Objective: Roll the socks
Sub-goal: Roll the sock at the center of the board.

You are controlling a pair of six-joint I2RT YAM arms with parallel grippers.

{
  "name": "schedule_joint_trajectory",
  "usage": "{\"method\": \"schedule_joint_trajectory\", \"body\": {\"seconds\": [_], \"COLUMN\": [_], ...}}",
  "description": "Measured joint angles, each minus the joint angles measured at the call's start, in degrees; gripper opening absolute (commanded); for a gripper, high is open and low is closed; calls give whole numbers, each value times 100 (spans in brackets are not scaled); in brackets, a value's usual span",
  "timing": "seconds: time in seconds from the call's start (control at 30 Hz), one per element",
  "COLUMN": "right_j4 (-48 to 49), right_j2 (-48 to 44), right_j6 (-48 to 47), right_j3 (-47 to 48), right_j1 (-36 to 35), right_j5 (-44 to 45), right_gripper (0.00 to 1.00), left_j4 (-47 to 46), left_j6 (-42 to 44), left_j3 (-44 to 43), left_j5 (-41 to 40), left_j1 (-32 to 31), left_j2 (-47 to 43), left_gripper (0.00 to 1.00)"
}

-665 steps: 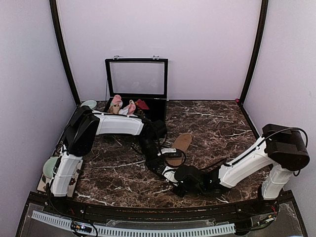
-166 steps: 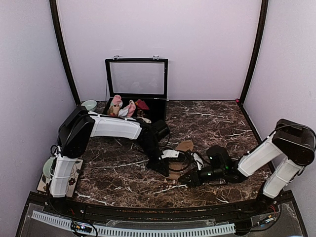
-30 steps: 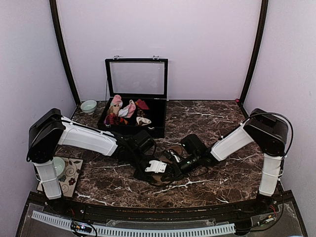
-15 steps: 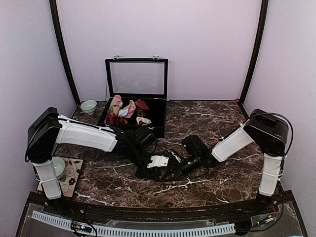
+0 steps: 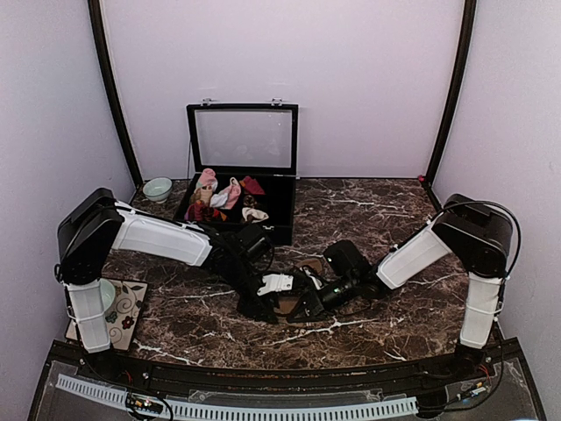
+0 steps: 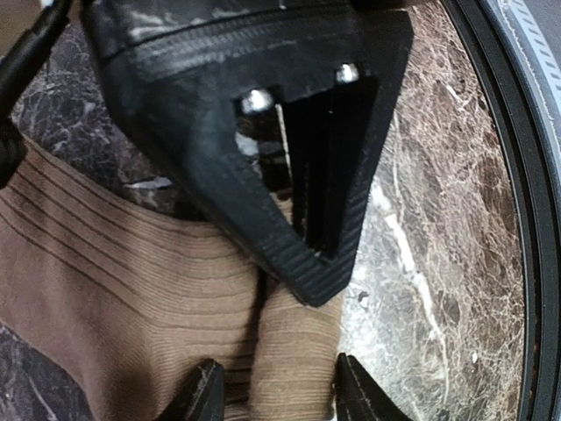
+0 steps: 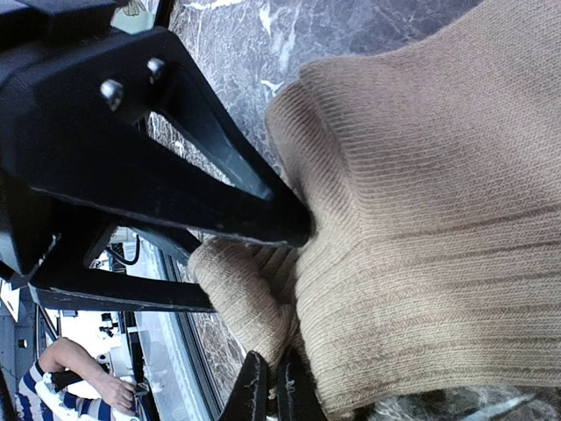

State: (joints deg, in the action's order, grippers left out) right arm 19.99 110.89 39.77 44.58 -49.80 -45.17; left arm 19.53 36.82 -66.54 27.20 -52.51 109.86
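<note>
The tan sock [image 7: 421, 219], laid long seconds earlier, is now bunched on the table [image 5: 394, 219] between the grippers. It is pinched by the nearly closed right gripper [image 7: 272, 386]; a fold is straddled by the left gripper [image 6: 276, 395], grip unclear. Rolling appears underway.

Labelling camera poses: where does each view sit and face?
Top external: above and behind the robot, facing the table; left arm, right arm show.
Left wrist: on its arm, looking down at tan sock; left claw tips show.
Right wrist: on its arm, close on the sock; right claw tips show.
Wrist views share the sock.
</note>
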Motion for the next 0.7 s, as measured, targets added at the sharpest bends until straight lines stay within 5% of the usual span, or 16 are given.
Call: {"method": "schedule_joint_trajectory", "body": {"seconds": [0.4, 0.63, 0.7], "right_j4": [90, 173, 223], "right_j2": [0, 0, -4], "right_j6": [109, 136, 146], "right_j3": [-31, -74, -101], "right_j1": [0, 0, 0], "right_j5": [2, 4, 13], "right_gripper": [4, 7, 13], "left_j4": [205, 280, 302], "left_j6": [-13, -157, -162], "left_j3": [-120, -345, -365], "left_j5": [544, 776, 796], "left_j1": [0, 35, 72], "left_j2": [61, 251, 323], "left_gripper": [42, 4, 0]}}
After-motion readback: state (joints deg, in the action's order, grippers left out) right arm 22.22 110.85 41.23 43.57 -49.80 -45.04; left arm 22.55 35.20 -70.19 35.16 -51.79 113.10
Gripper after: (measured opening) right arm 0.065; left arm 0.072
